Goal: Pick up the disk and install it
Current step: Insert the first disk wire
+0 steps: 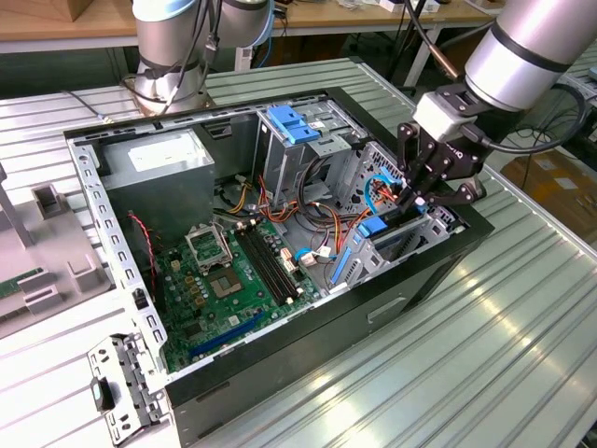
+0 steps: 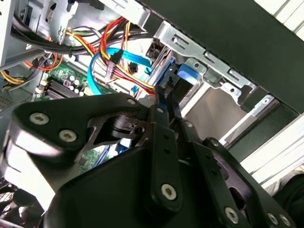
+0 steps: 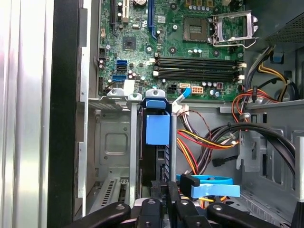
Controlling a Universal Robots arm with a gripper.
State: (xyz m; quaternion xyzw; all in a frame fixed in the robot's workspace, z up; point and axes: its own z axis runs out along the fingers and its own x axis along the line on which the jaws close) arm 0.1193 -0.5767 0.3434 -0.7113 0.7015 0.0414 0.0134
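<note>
1. The disk [image 3: 156,128] stands on edge in the drive bay [image 1: 396,247] at the computer case's [image 1: 438,271] front corner, its blue carrier guiding it between the rails.
2. The gripper [image 1: 417,198] is closed thin on the disk's top edge, so it can go in straight.

Table [image 1: 522,308]: ribbed sheet metal, glossy, reflective. Computer case [image 1: 410,280]: matt black outer panel, bare grey metal frame. Disk [image 3: 156,128]: smooth blue plastic carrier. End effector [image 1: 424,191]: matt black links, bright metal screws. Motherboard [image 1: 224,280]: green, semi-gloss board.
</note>
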